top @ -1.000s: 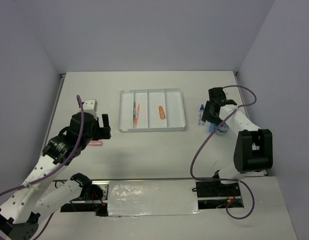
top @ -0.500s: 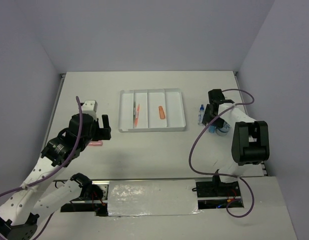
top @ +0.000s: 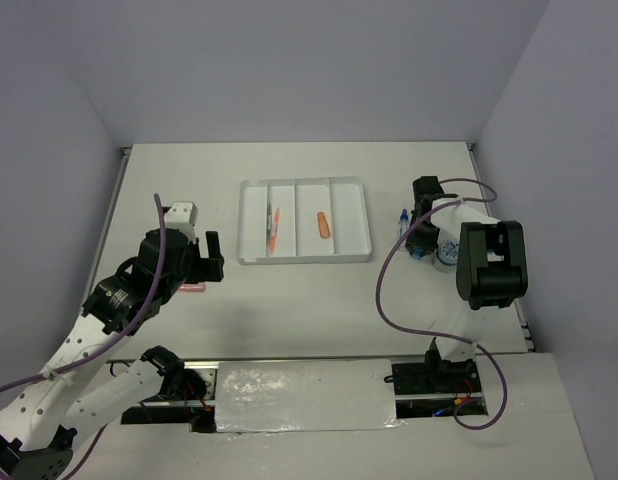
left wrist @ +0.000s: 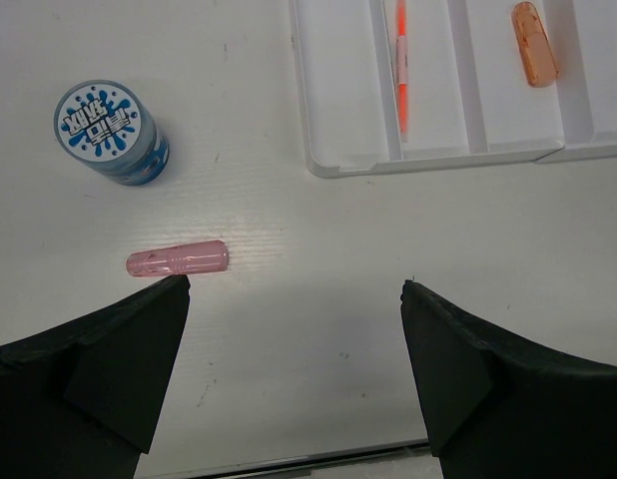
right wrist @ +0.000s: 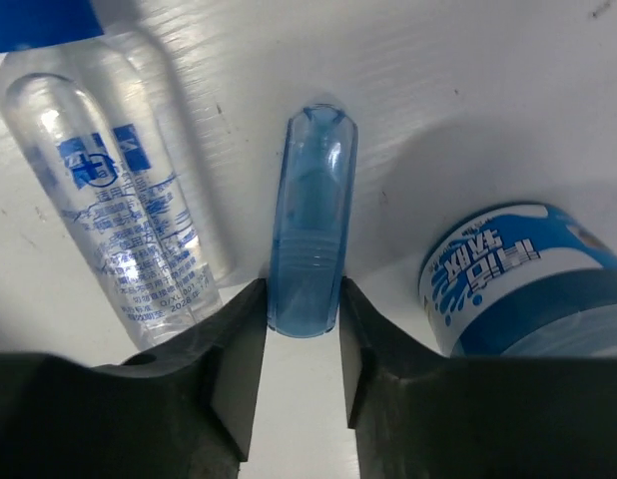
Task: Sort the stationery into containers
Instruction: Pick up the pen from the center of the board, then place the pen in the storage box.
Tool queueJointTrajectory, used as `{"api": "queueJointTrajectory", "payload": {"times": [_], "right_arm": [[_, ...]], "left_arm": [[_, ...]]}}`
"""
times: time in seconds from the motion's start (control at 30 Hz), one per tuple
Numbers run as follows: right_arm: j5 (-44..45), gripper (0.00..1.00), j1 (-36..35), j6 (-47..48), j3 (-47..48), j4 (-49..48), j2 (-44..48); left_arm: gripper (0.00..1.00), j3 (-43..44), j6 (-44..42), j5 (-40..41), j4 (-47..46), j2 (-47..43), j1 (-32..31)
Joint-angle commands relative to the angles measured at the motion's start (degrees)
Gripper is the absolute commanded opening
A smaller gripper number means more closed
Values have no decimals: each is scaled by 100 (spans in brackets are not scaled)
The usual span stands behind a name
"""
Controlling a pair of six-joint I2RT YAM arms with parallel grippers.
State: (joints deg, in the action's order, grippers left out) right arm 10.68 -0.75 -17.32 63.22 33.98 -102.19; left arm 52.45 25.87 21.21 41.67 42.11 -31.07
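Blue capsule (right wrist: 310, 225) lies pinched between the right fingers (right wrist: 239, 384) while the left fingers (left wrist: 109, 369) spread wide.

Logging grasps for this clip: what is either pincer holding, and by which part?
Right pincer pinches the translucent blue plastic capsule by the end nearest its wrist camera, on the table; left pincer is open, empty.

Lying flat: blue capsule (right wrist: 310, 220) btwn clear bottle (right wrist: 119, 200) & blue-white roll (right wrist: 508, 279).

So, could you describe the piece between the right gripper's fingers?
Right of the white tray, the right gripper reaches down. Between its fingers lies a capsule, flanked by a clear bottle and a printed roll; it alone is translucent blue.
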Motion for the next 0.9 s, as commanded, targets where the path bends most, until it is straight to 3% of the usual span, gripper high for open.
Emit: {"api": "queueJointTrajectory", "payload": {"times": [0.0,0.27,0.47,0.6,0.67,0.77,0.87], "right_arm": [[-241,34,31,80,15,-181,-205],[-163,11,31,-78,-205,-313,498],[31,5,-47,-70,5,-102,1306],[277,5,-574,62,462,258,1553],[85,6,-1162,176,847,285,1501],[-39,7,-2023,282,1691,328,1001],[-83,8,-2586,212,2746,601,-77]], "left_arm": [[99,-24,15,-21,-194,-36,-31],[99,-6,23,14,-177,43,-40],[99,11,76,216,-142,61,-31],[99,46,129,383,-71,140,-22],[99,64,181,436,-54,166,22],[99,143,331,647,60,280,197],[99,388,796,946,472,482,286]]}}
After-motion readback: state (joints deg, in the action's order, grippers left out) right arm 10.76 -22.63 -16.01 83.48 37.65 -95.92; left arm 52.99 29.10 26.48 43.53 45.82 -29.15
